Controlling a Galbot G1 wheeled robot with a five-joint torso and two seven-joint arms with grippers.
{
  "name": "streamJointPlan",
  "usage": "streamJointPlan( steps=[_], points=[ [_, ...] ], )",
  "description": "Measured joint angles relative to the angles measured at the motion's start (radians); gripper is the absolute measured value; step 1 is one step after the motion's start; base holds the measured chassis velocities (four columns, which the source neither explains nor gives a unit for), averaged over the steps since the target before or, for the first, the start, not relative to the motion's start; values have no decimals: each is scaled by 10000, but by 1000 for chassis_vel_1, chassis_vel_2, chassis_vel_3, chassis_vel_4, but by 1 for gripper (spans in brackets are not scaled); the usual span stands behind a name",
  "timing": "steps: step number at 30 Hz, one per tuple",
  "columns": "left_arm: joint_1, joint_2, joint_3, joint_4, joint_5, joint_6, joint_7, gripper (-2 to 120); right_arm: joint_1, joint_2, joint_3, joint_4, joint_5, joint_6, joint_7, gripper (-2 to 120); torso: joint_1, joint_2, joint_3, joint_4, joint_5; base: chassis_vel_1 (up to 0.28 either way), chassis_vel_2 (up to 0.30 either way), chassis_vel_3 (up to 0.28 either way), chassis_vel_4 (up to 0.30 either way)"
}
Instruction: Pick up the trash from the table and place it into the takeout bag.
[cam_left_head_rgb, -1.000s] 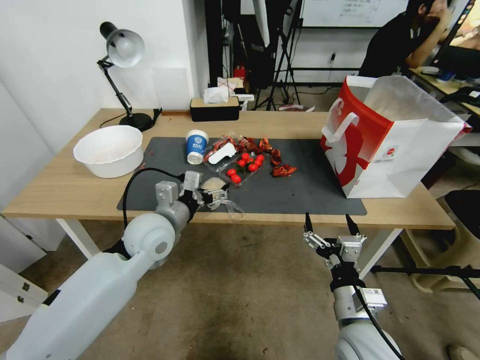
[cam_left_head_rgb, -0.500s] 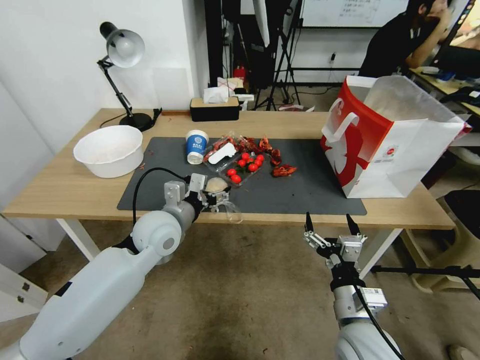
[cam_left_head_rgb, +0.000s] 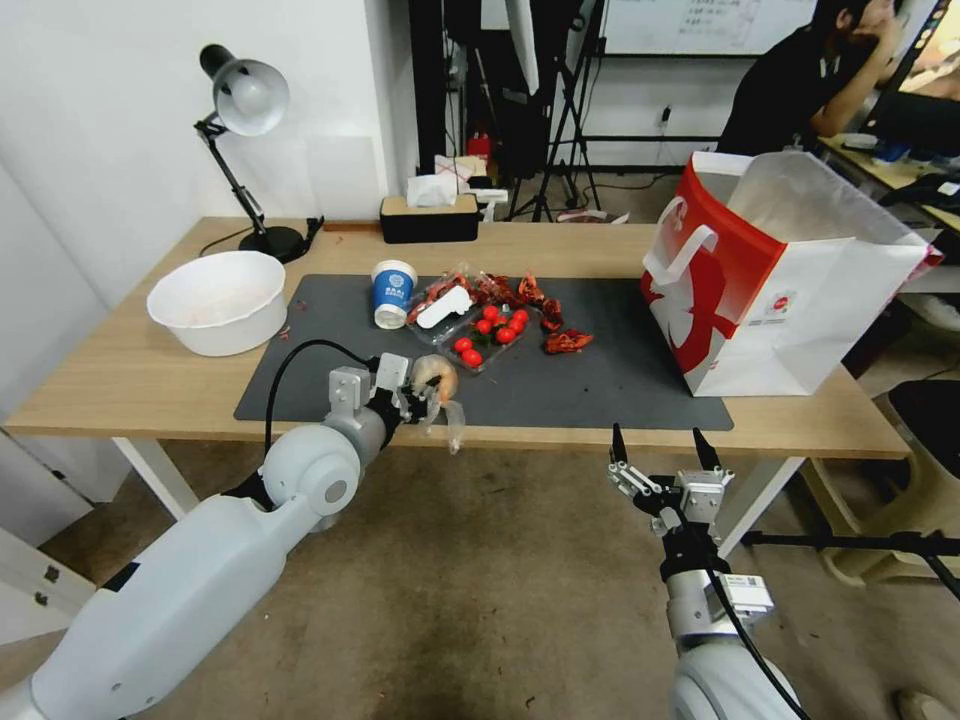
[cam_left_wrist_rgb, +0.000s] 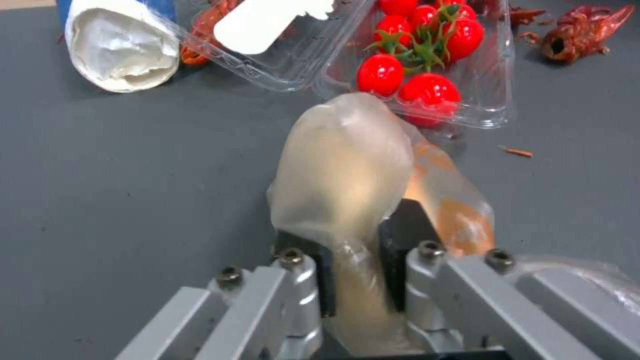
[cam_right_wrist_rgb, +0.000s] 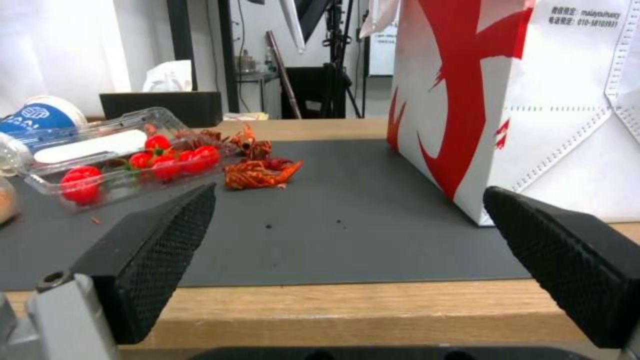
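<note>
Your takeout bag (cam_left_head_rgb: 770, 290) sits at 3 o'clock on the table (cam_left_head_rgb: 130, 385). Left gripper (cam_left_wrist_rgb: 357, 250) is clamped on the clear-wrapped beige ball (cam_left_wrist_rgb: 347, 165), low at the mat's 6 o'clock edge. Right gripper (cam_left_head_rgb: 660, 452) hangs spread wide in front of the table.

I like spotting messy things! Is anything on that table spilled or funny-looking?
Yes. Red crayfish shells lie loose on the dark mat, beside a clear box of tomatoes with its lid open. The left gripper holds a clear-wrapped ball, its wrap dangling over the table edge.
</note>
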Motion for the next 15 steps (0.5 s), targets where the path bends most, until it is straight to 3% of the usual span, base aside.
streamJointPlan(
  steps=[4, 15],
  points=[
    [-11, 35, 0, 5, 112, -135, 185, 5, -3, 1, 5, 0, -1, 3, 1, 100, -1, -1, 1, 0, -1, 0, 0, 0, 0],
    [-664, 308, 27, -233, 138, -943, 703, 5, -7, 18, 0, 27, -1, 3, 4, 100, 0, -1, 2, 1, 0, 0, 0, 0, 0]
  ],
)
